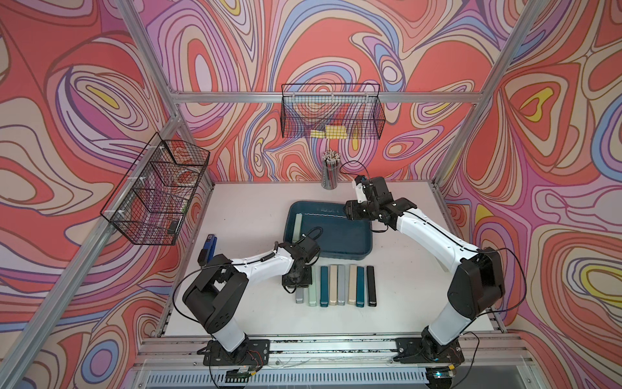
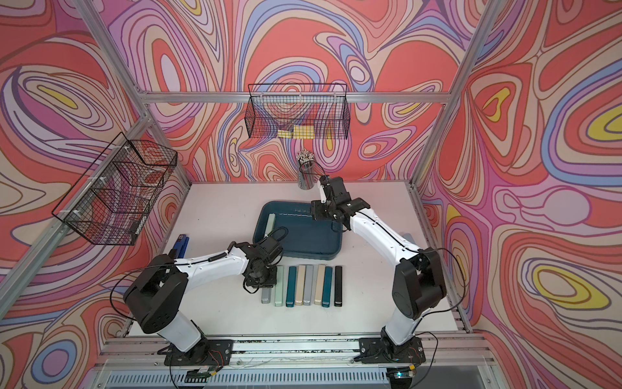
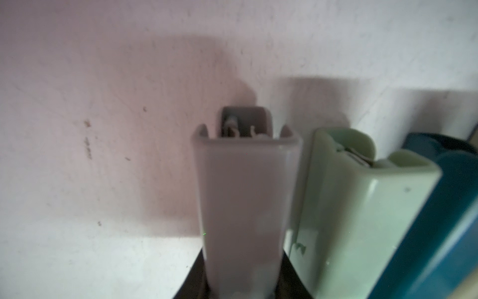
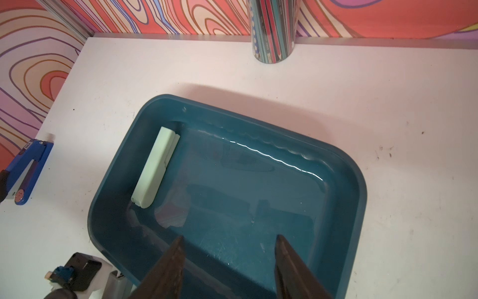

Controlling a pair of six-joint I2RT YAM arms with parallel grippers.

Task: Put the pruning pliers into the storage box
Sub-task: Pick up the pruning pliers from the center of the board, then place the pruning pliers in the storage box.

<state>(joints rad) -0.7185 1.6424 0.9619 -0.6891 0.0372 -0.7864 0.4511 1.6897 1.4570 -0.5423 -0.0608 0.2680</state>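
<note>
Left gripper (image 1: 295,280) sits on the left end of the pliers row (image 1: 336,286), closed on the grey pliers (image 3: 243,196). In both top views the wrist covers the clamp and only the grey tip sticks out. The left wrist view shows the bar pinched between dark fingers (image 3: 192,282), just beside a pale green pliers (image 3: 362,207), with a teal pliers (image 3: 445,233) after that. Can't tell if the grey one is off the table (image 4: 388,103). Right gripper (image 4: 230,236) hangs over the storage box (image 4: 360,181); the right wrist view shows the jaws apart with nothing between them, which the top views don't resolve. That view also gives the boxed green pliers (image 4: 155,170) clearly, flat against one wall. It's partly behind the left arm in the top views. Stapler (image 4: 28,170) and pencil cup (image 4: 274,31) stand on the table outside the box.
</note>
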